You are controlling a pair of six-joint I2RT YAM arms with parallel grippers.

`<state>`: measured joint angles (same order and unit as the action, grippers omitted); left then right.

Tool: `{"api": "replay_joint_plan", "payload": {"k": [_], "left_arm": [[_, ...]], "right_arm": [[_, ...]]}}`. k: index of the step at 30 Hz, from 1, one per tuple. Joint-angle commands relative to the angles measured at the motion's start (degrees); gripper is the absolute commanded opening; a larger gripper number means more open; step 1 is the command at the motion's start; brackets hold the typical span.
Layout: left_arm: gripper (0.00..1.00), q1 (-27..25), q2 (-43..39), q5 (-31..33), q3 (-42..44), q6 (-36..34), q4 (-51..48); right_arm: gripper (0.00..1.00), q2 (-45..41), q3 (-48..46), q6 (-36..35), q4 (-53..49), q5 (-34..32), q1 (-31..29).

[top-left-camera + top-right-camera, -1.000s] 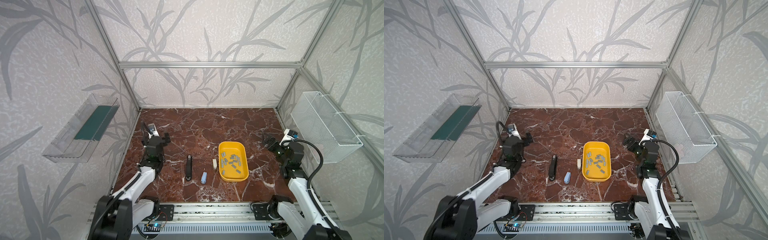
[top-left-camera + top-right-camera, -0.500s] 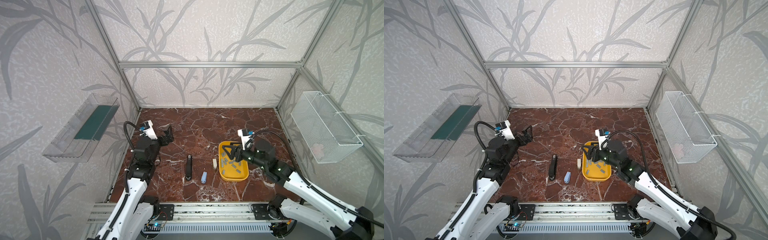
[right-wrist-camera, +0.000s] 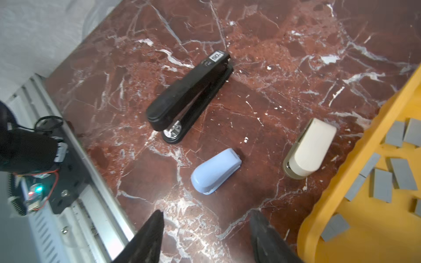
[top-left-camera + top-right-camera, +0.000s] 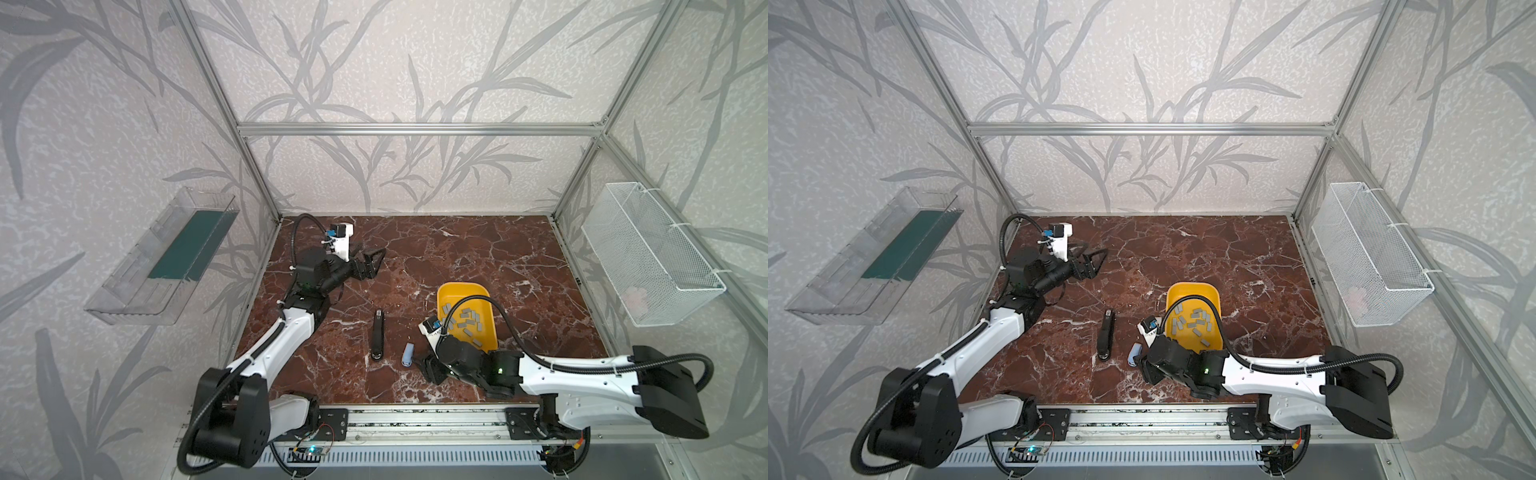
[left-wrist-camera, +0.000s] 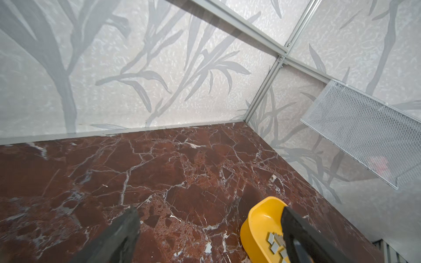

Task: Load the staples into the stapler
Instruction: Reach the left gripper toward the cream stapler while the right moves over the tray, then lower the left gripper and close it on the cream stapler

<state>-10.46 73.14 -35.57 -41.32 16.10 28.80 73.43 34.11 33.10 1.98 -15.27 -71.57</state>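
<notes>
We hold our left gripper [image 4: 375, 264] raised, jaws wide apart and empty; our right gripper [image 4: 431, 369] points down low, jaws partly apart, gripping nothing.

The space is enclosed by pale walls [image 4: 415, 62] printed with grey leaves and braced by an aluminium frame [image 4: 415, 129]. The floor [image 4: 478, 257] is covered in red-brown marble veined with white. A clear shelf [image 4: 124, 299] with a green liner [image 4: 187, 245] is mounted on the left wall, a white mesh basket [image 4: 623, 232] on the right.
</notes>
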Motion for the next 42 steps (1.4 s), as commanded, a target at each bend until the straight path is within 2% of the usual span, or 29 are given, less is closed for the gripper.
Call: {"api": "replay_joint_plan", "payload": {"k": [1, 5, 10, 13, 15, 16, 17, 18, 19, 20, 22, 25, 28, 32, 36, 42], "left_arm": [[0.96, -1.1, 3.54, -8.28, -1.19, -8.27, 6.64], [0.86, -2.27, 10.02, -14.99, -2.69, -20.33, 6.13], [0.78, -3.89, 15.95, -26.08, -2.1, -35.43, 7.81], [0.77, -5.32, 18.15, -28.53, -2.51, -41.75, 6.25], [0.76, -6.29, 19.03, -31.05, -4.95, -48.17, -1.95], [0.76, -7.3, 19.21, -31.49, -6.49, -54.89, -9.89], [0.76, -8.97, 19.14, -30.04, -8.65, -66.0, -19.95], [0.75, -10.92, 19.19, -26.7, -10.72, -74.31, -29.69], [0.73, -13.86, 19.6, -20.73, -13.08, -81.23, -37.98], [0.72, -16.75, 20.6, -14.21, -15.06, -83.73, -42.27], [0.71, -20.53, 23.5, -4.07, -19.05, -85.96, -47.86], [0.58, -22.79, 27.98, 2.27, -25.61, -90.28, -58.68], [0.54, -23.13, 29.52, 1.51, -27.24, -92.63, -63.28], [0.55, -23.18, 26.73, 0.21, -21.93, -93.77, -57.08], [0.57, -23.36, 24.98, -0.95, -20.09, -94.48, -55.96], [0.6, -26.83, 24.15, 1.05, -18.46, -95.69, -53.08]], "right_arm": [[0.62, 2.73, -0.66, 0.98, 1.52, -6.93, -0.01], [0.62, 3.04, -1.55, 0.65, 2.04, -12.03, 0.64], [0.62, 2.8, -4.19, 1.33, 3.58, -8.94, 6.44], [0.62, 1.46, -5.5, 0.91, 3.22, -11.15, 8.39], [0.62, 0.78, -6.49, 0.92, 3.27, -11.42, 9.91], [0.62, 0.52, -7.04, 0.91, 3.51, -10.92, 11.03], [0.62, 0.24, -7.61, 0.91, 3.81, -10.53, 12.16], [0.62, 0.02, -8.02, 0.91, 4.04, -10.48, 12.49], [0.62, -0.32, -8.56, 0.91, 4.15, -10.71, 14.4], [0.62, -0.86, -9.15, 0.89, 4.42, -11.15, 15.03], [0.62, -2.1, -10.76, -0.09, 7.03, -11.33, 15.33], [0.67, -4.49, -14.52, -2.81, 14.48, -10.34, 15.33], [0.69, -6.42, -14.55, -3.3, 15.69, -11.61, 15.48], [0.68, -8.09, -11.25, -2.27, 11.38, -15.2, 15.46], [0.68, -9.37, -10.38, -0.57, 8.09, -18.45, 15.82], [0.69, -14.14, -11.23, -2.18, 9.03, -14.54, 17.74]]}}
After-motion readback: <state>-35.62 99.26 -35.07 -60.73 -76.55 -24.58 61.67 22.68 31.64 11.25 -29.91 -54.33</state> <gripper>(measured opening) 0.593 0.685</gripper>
